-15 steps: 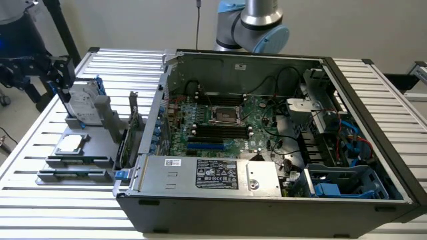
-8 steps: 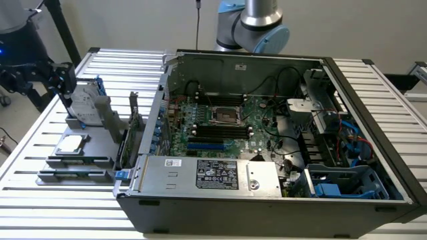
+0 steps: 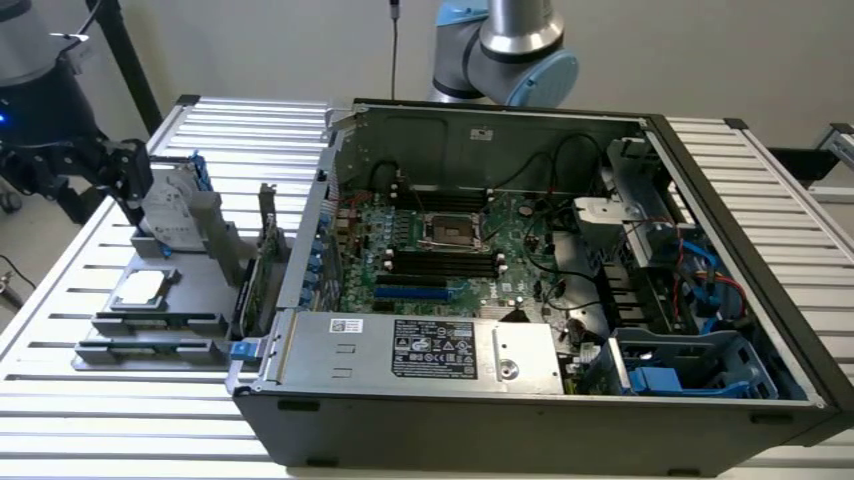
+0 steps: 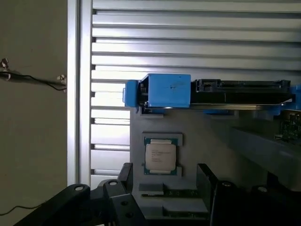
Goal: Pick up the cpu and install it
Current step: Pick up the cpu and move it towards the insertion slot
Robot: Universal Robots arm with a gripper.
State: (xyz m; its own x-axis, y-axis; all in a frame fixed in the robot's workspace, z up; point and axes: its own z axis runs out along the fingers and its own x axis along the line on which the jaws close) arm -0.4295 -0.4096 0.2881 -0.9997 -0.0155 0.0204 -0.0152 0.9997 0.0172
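The pick-up is the step in hand, and nothing has been grasped yet. The cpu (image 3: pixel 144 288) lies flat, shiny side up, in its square pocket on the grey fixture (image 3: pixel 160 322), which stands on the slatted table (image 3: pixel 80 400) at the exterior view's left, just outside the open computer case (image 3: pixel 534 420). The gripper (image 3: pixel 130 175) hangs above that fixture, near the upright hard drive (image 3: pixel 174 205) in its blue frame.

In the wrist view the two black fingers (image 4: pixel 126 172) stand spread apart with nothing between them, and the chip sits roughly centred in the gap, well clear of both.

As I judge it, closing on the chip calls for a straight, level descent, with the fingers landing on its thin pale edges rather than on the pocket's rim. It offers little to hold, so a tilted grip could let it slip.

On the motherboard (image 3: pixel 441 270), the socket (image 3: pixel 451 232) looks empty.

The wrist points downward, and a separate robot arm rises behind the case.
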